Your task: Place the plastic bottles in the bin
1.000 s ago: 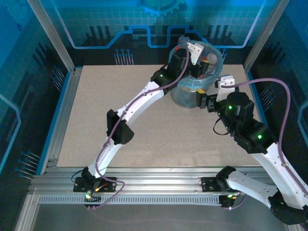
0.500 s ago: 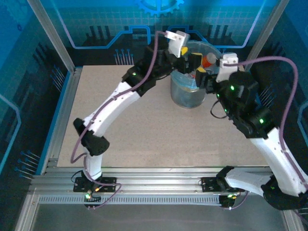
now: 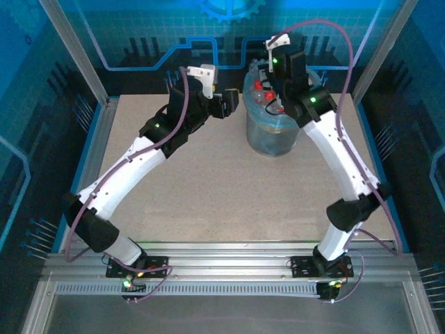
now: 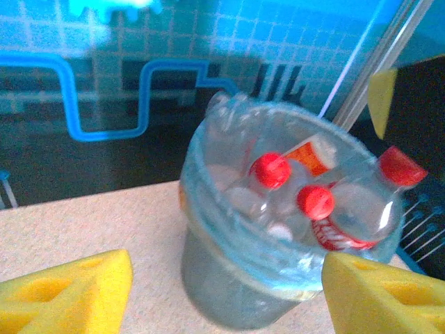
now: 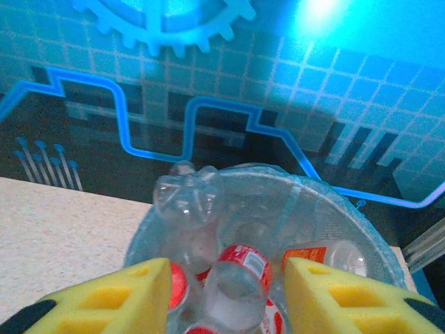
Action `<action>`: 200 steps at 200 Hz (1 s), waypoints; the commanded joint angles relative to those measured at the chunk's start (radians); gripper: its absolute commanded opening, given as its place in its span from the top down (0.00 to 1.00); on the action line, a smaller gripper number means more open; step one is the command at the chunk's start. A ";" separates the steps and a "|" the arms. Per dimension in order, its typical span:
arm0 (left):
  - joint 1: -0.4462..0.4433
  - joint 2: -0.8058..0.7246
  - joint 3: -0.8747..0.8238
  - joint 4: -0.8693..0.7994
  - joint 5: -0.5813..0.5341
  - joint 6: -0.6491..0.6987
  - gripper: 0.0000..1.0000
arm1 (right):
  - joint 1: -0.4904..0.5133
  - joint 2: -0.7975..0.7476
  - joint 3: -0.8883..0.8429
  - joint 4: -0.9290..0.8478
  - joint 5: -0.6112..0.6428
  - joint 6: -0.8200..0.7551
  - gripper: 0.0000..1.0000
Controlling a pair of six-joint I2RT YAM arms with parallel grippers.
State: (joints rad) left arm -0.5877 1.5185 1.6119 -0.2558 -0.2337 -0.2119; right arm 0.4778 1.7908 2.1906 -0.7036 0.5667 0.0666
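Note:
The bin (image 3: 275,141), a grey bucket lined with a pale blue bag, stands at the back of the table. Several plastic bottles (image 3: 263,88) with red caps lie inside it. My left gripper (image 3: 232,104) hangs just left of the bin, open and empty. In the left wrist view its yellow pads (image 4: 73,292) frame the bin (image 4: 222,278) and the bottles (image 4: 271,171). My right gripper (image 3: 270,96) hovers over the bin's mouth. Its jaws (image 5: 229,299) stand apart above a red-labelled bottle (image 5: 240,275) without touching it. An upturned clear bottle (image 5: 184,193) leans on the bag's rim (image 5: 334,202).
The speckled tabletop (image 3: 208,188) stretches in front of and left of the bin. A blue back wall (image 3: 174,35) and metal corner posts (image 3: 76,49) close in right behind the bin. The table's near edge is an aluminium rail (image 3: 222,250).
My left gripper has drawn back from over the bin to its left side. My right arm has swung up from the bin's right side to above its mouth.

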 commanded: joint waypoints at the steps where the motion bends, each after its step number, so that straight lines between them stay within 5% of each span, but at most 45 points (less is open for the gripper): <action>1: 0.022 -0.079 -0.057 0.047 -0.030 -0.020 0.27 | -0.041 0.065 0.093 -0.088 0.002 -0.014 0.55; 32: 0.050 -0.119 -0.116 0.062 -0.018 -0.044 0.27 | -0.072 0.105 0.037 -0.117 0.020 -0.008 0.59; 91: 0.074 -0.120 -0.133 0.060 0.008 -0.055 0.27 | -0.120 0.000 -0.325 0.019 0.003 0.053 0.61; 200: 0.094 -0.008 -0.069 0.061 0.074 -0.083 0.27 | -0.223 -0.030 -0.599 0.161 -0.133 0.150 0.62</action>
State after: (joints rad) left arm -0.5014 1.4876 1.4918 -0.2111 -0.1944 -0.2733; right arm 0.2802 1.6619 1.7004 -0.3443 0.4843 0.1837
